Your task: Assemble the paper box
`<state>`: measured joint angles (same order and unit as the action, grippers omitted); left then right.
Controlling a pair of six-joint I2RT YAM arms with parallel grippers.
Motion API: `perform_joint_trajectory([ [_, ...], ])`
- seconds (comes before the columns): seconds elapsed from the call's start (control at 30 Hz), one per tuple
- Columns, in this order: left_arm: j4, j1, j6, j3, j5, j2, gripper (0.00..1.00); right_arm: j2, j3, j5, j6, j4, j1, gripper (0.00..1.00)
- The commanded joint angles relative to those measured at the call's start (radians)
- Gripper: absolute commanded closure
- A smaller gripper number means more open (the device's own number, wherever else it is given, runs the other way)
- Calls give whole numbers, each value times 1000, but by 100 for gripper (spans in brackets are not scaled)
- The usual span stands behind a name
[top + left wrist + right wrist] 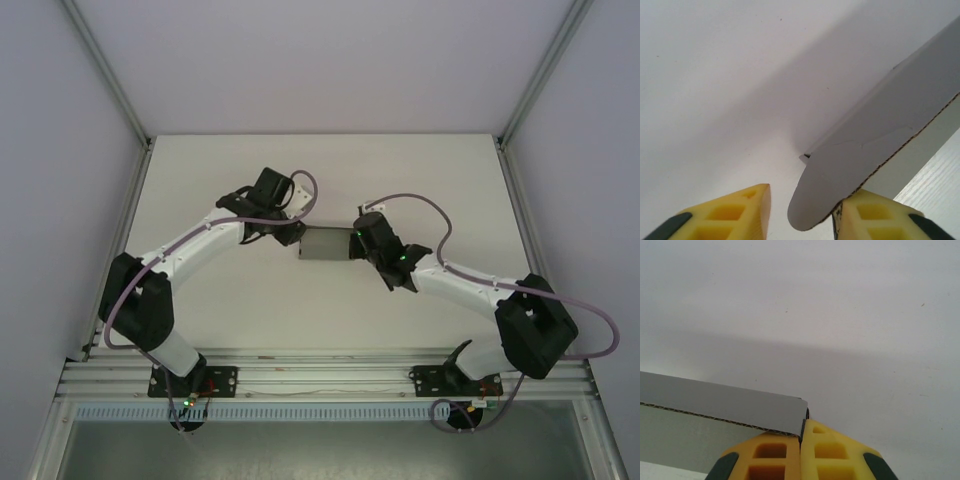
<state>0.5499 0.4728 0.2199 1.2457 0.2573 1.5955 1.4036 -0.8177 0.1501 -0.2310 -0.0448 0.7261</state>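
The paper box (325,245) is a small grey card piece at mid-table, held between my two arms. In the left wrist view a rounded grey flap (840,175) of it lies between the yellow fingers (740,212), resting against the right finger with a clear gap to the left one. My left gripper (812,200) stands open around that flap, at the box's left end (292,232). My right gripper (803,424) is shut on the corner of a grey card wall (730,402), whose corrugated edge shows; it sits at the box's right end (357,240).
The white table (200,180) is ringed by pale enclosure walls with aluminium posts (105,70) at the back corners. Both arm bases sit on the rail (320,375) along the near edge. Cables loop off each arm.
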Motion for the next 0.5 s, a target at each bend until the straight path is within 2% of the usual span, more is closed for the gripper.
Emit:
perform_joint_trajectory([
  [0.0, -29, -8, -58, -1, 45, -13, 67, 21, -22, 37, 5, -83, 12, 100],
  [0.1, -45, -4, -66, -13, 102, 4, 77, 33, -34, 68, 5, -91, 28, 100],
  [0.23, -19, 0, -121, 4, 72, 36, 98, 58, -65, 158, 13, -133, 65, 100],
  [0.47, -5, 9, -245, -1, 60, 7, 100, 105, -82, 332, 22, -155, 139, 100],
])
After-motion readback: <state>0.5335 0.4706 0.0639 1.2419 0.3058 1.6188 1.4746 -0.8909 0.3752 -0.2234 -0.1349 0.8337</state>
